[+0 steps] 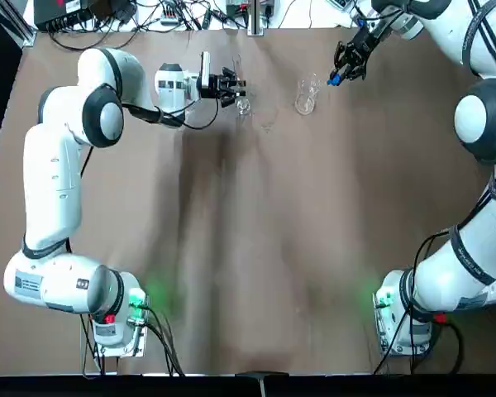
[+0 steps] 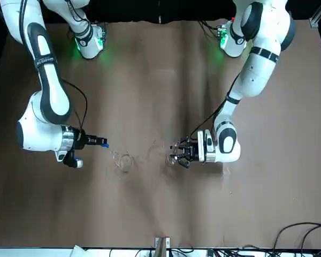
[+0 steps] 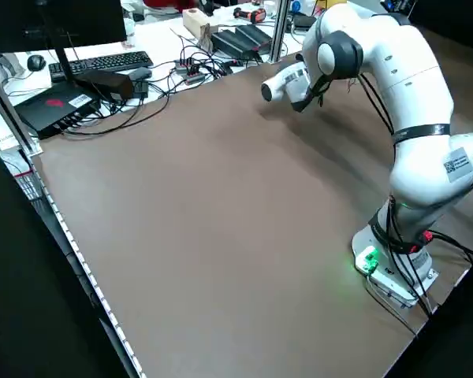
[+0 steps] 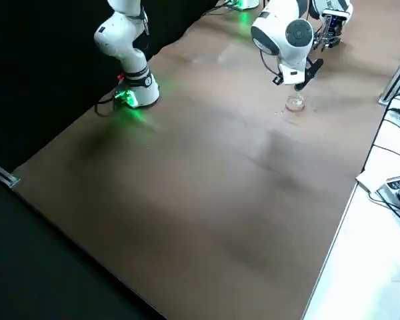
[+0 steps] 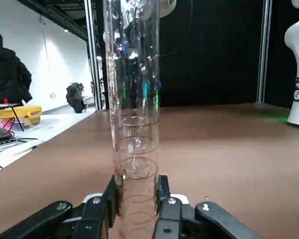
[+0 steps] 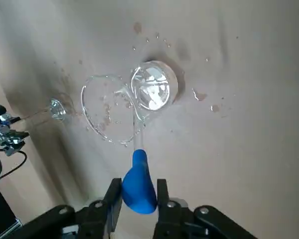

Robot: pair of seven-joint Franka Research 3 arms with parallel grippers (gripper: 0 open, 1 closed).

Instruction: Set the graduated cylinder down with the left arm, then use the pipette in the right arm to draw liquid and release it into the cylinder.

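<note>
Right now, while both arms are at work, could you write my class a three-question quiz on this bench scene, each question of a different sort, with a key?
1. Multiple choice: What does the left gripper hold?
A) a spoon
B) a graduated cylinder
C) a flask

2. True or false: The blue bulb of the pipette is between the fingers of the right gripper.

3. Fill in: Seen from overhead, the clear vessel on the table between the two grippers is the ____.

Key: 1 B; 2 true; 3 beaker.
</note>
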